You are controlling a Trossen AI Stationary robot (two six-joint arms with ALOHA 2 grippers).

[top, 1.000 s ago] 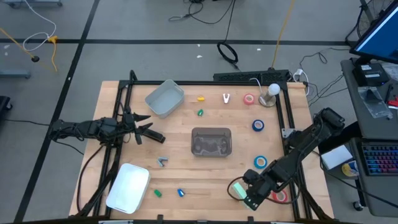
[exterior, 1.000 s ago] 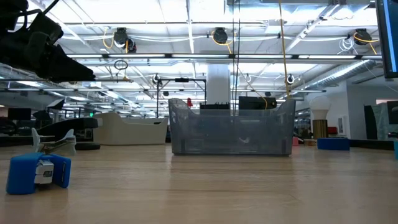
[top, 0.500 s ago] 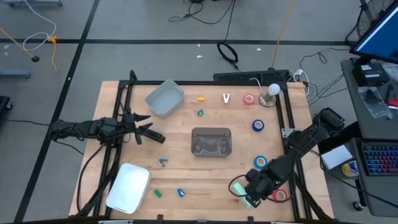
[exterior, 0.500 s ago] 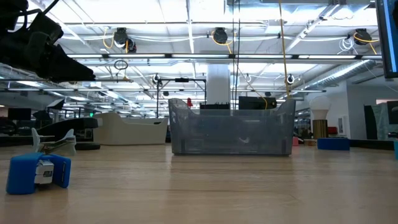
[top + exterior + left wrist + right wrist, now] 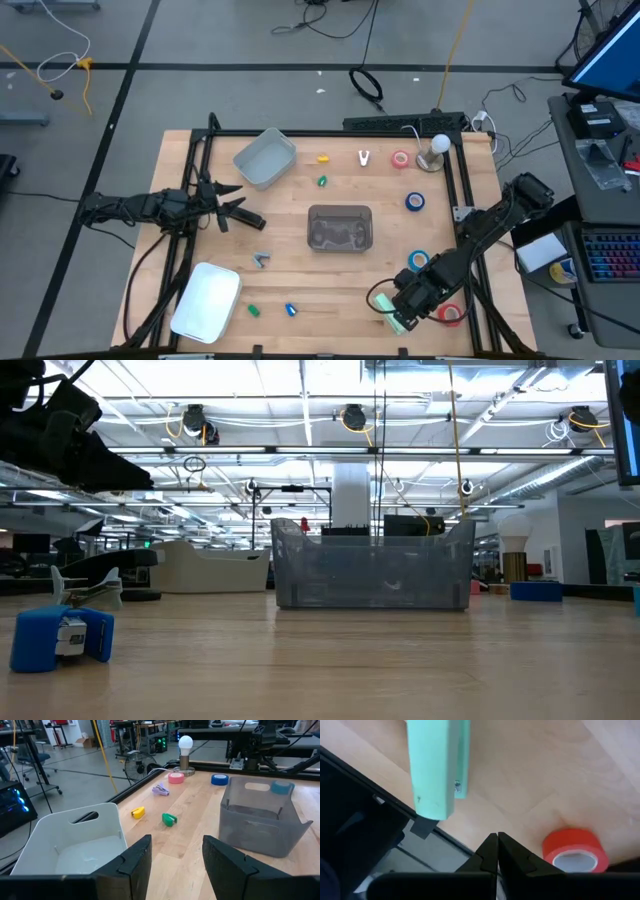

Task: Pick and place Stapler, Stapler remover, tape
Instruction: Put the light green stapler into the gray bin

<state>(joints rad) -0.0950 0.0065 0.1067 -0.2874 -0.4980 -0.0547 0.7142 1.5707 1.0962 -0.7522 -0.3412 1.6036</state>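
The mint-green stapler (image 5: pixel 437 765) lies flat near the table's front right edge, one end at the black rail; in the high view the stapler (image 5: pixel 398 324) is partly under my right arm. My right gripper (image 5: pixel 497 842) is shut, pointing down between the stapler and a red tape roll (image 5: pixel 575 851), touching neither. More tape lies flat: blue rolls (image 5: pixel 415 201) (image 5: pixel 418 260) and a pink roll (image 5: pixel 401 159). A small lilac stapler remover (image 5: pixel 160 790) sits at the far side. My left gripper (image 5: pixel 175 845) waits open at the table's left.
A clear grey bin (image 5: pixel 340 228) stands mid-table, a white bin (image 5: pixel 265 157) at the far left, a white lid (image 5: pixel 207 300) at the near left. A lamp bulb (image 5: pixel 437 148) stands in the far right corner. Small coloured bits (image 5: pixel 322 181) and a grey clip (image 5: pixel 261 259) lie about.
My right gripper has sunk a little toward the table's front right edge and rolled slightly, staying shut. In the high view it now covers less of the stapler than before.
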